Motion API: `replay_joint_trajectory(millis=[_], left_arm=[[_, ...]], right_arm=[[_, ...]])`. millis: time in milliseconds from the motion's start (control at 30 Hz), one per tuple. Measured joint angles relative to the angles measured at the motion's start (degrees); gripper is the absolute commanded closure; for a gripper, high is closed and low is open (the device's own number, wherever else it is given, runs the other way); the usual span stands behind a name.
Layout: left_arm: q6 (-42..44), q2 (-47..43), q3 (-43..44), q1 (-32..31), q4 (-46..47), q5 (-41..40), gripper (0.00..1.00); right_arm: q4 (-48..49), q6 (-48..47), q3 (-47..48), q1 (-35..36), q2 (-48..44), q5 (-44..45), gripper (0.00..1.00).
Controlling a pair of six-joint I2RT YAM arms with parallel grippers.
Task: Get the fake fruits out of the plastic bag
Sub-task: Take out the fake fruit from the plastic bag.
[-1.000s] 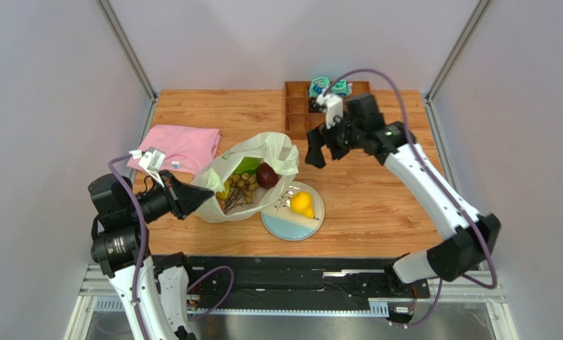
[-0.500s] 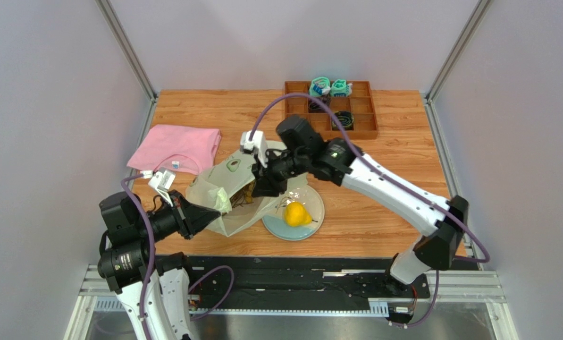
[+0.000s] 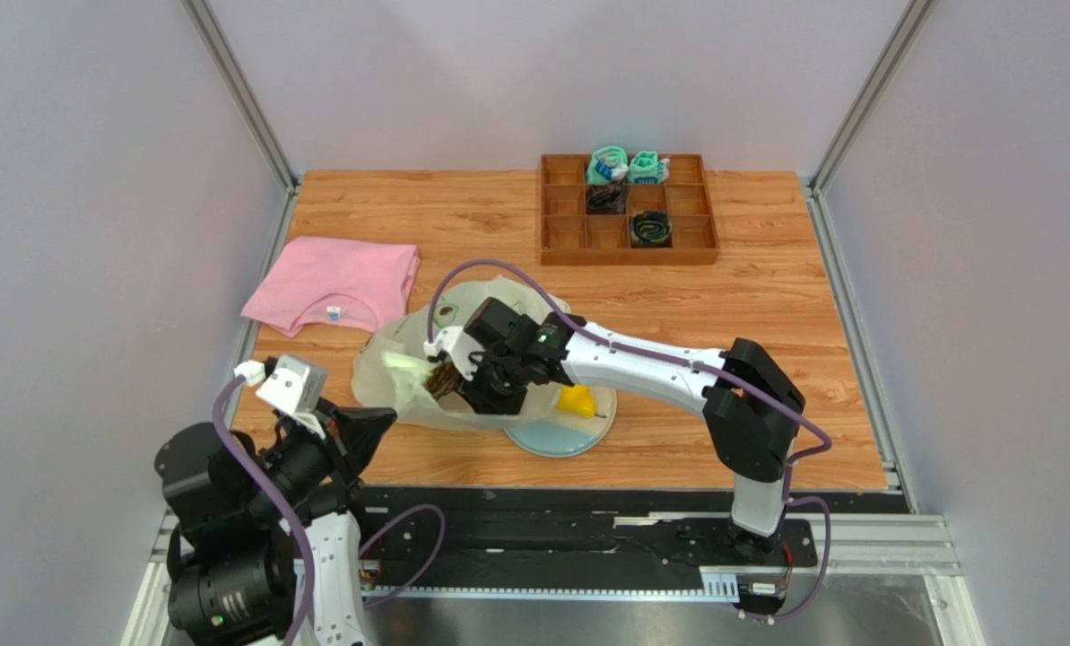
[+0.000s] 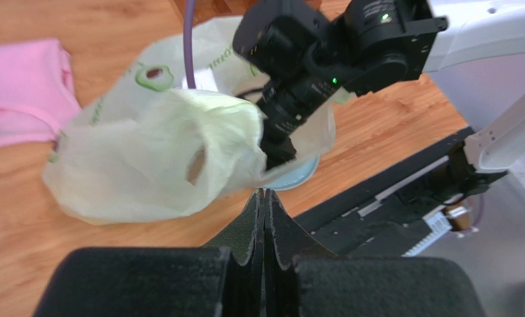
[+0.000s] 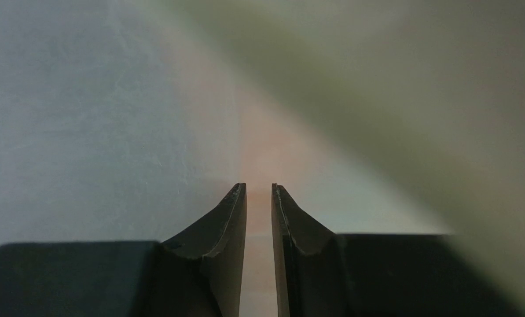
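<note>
Your right end effector [image 5: 258,187] is buried in the mouth of the plastic bag [image 3: 399,384], just left of the plate [image 3: 567,439]. Its wrist camera shows only blurred pale film. The fingers stand at a narrow gap, almost together, and you cannot tell whether anything is caught between them. In the overhead view a small brown piece [image 3: 436,382] shows at the bag's opening, right against that end effector.

Your left end effector [image 4: 263,193] is closed tight. Its tips are held well above the counter, clear of the bag, left of the plate and nearer the arm bases. They pinch no film.

The bag lies slumped on the counter [image 3: 769,337]. Its long axis runs left from the plate, slanting slightly toward the arm bases. Its mouth faces the plate, and its edge overlaps the plate's left rim.

The plate holds one fake fruit, a yellow pear [image 3: 578,400], half hidden under the right arm, so you cannot read which way it points.

Well beyond the plate, at the far side, a wooden tray [image 3: 628,256] holds teal items [image 3: 626,166] in two far compartments and black items [image 3: 652,229] in two others. A pink cloth [image 3: 338,280] lies left of the plate and farther back, beyond the bag.
</note>
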Motion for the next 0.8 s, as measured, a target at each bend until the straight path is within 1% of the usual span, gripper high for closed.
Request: replay_joint_trajectory(millis=[67,133,167,200,233,333,367,400,433,467,533,567,700,800], left_arm=[[1.66,-0.72,2.58,-0.02,0.04,-0.39,1.0],[3.8,-1.77,3.89,0.0,0.02,0.13,1.0],[4.7,-2.29,3.98,-0.02,0.0,0.46,1.0],[5.6,-2.71,3.91,0.0,-0.11,0.72,1.0],[6.38,-2.97,3.72,0.02,-0.15,1.11,1.0],[7.87,-3.72,2.16,0.04,-0.15,2.16,1.0],[8.2,-4.04,1.36,0.07,-0.26,2.23,0.97],[8.31,-4.24,0.72,0.11,-0.42,2.16,0.66],[8.41,-4.37,0.2,0.22,-0.55,2.16,0.54],[8.85,-4.39,-0.11,0.44,-0.57,2.1,0.46],[9.25,-4.26,-0.22,0.92,-0.74,2.93,0.21],[9.68,-4.15,-0.2,1.05,-0.74,3.78,0.13],[10.21,-3.15,-0.87,1.55,-0.83,10.38,0.09],[9.99,-1.86,-2.01,1.66,-0.83,11.76,0.09]], right_arm=[[-0.02,0.9,-2.19,0.68,0.0,1.75,0.74],[-0.24,1.46,-2.64,1.01,0.0,4.09,0.63],[-0.24,1.64,-2.34,0.94,0.0,5.62,0.49],[-0.24,1.77,-1.55,0.68,0.0,7.28,0.44],[-0.15,1.97,-0.7,0.33,0.0,8.66,0.35],[0.39,1.66,3.65,-1.11,0.35,14.14,0.25],[1.2,1.49,5.4,-1.44,0.55,16.76,0.23],[1.53,1.53,5.9,-1.86,0.57,17.86,0.21],[1.75,1.42,6.56,-2.1,0.74,19.19,0.19],[2.05,1.4,7.26,-2.32,1.03,20.79,0.18],[2.64,1.42,7.89,-2.62,1.88,23.54,0.18],[2.71,1.42,7.89,-2.64,2.25,24.35,0.18],[2.25,1.84,7.89,-2.64,4.13,26.21,0.18],[1.84,2.12,7.87,-2.64,4.17,26.27,0.18]])
